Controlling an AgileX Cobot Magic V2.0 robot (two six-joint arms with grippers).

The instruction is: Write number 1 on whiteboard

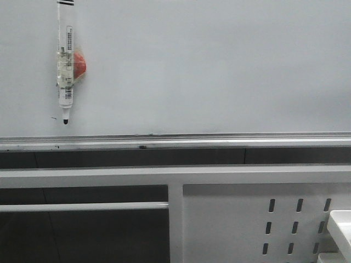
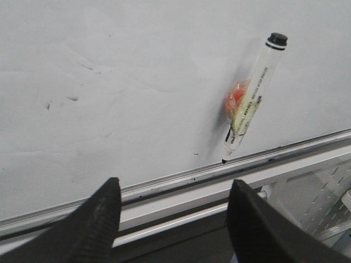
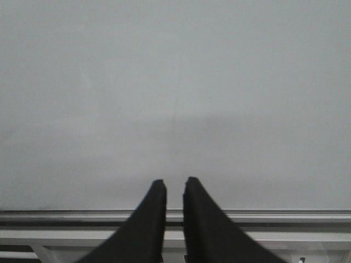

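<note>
The whiteboard (image 1: 219,66) fills the upper front view, with a silver ledge (image 1: 175,141) along its lower edge. The number 1 is out of view. A white marker (image 1: 66,66) with a black tip hangs upright on the board at the far left, held by a red clip. In the left wrist view the marker (image 2: 249,104) is ahead and to one side of my left gripper (image 2: 174,182), which is open and empty in front of the board (image 2: 137,82). My right gripper (image 3: 175,181) is shut on nothing, facing the bare board (image 3: 175,82). Neither gripper shows in the front view.
A tiny black speck (image 1: 54,117) sits on the board beside the marker's tip. Below the ledge runs a white perforated metal frame (image 1: 263,219) with a horizontal rail (image 1: 82,207). A white object's corner (image 1: 340,224) pokes in at the lower right.
</note>
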